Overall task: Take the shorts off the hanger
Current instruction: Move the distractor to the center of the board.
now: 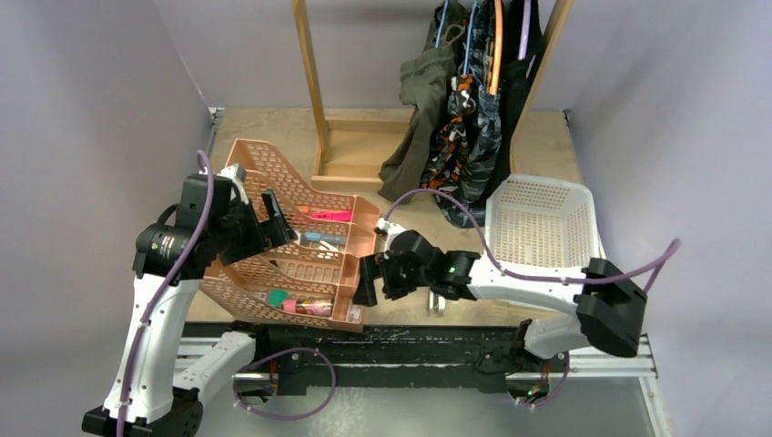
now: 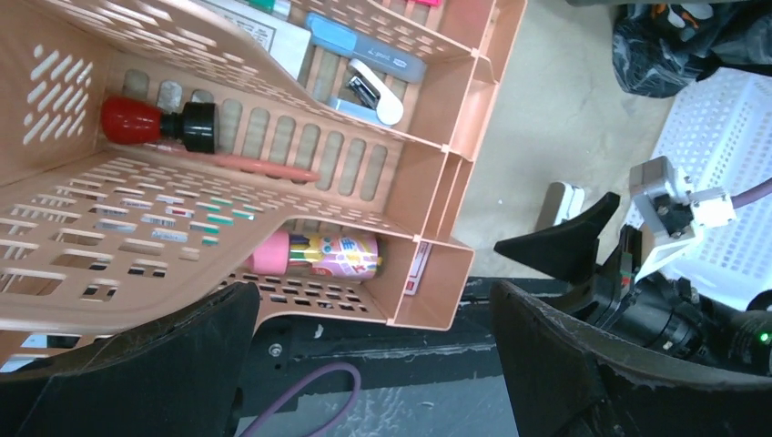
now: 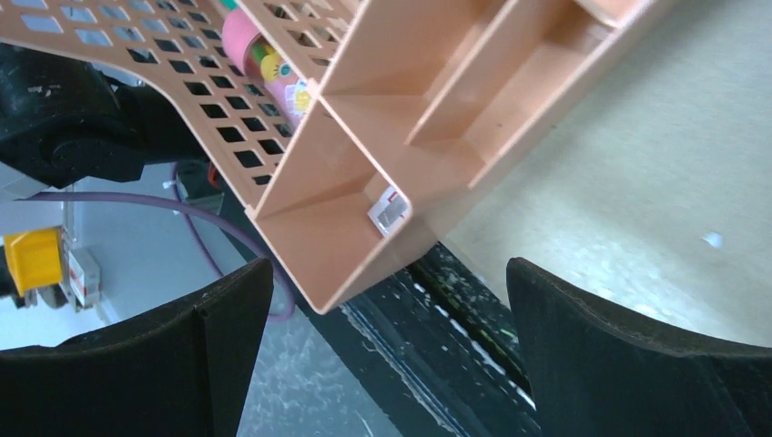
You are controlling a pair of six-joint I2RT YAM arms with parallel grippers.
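Observation:
Several pairs of shorts hang on coloured hangers (image 1: 496, 45) from a wooden rack at the back: plain olive green (image 1: 421, 100), orange camouflage (image 1: 452, 137), grey-blue camouflage (image 1: 484, 137) and black (image 1: 526, 68). Their hems also show in the left wrist view as a dark fabric bundle (image 2: 674, 41). My left gripper is raised and my right one is lower, both far from the shorts. My left gripper (image 1: 280, 223) (image 2: 373, 309) is open over the salmon organiser, with nothing between its fingers. My right gripper (image 1: 369, 269) (image 3: 390, 273) is open beside the organiser's near right corner, also holding nothing.
A salmon plastic organiser (image 1: 273, 168) (image 2: 437, 182) (image 3: 355, 137) holding pens and small items lies at left between the arms. A white mesh basket (image 1: 583, 196) (image 2: 719, 137) stands at right beside the shorts. The wooden rack's post (image 1: 311, 82) and base (image 1: 360, 150) stand at the back centre.

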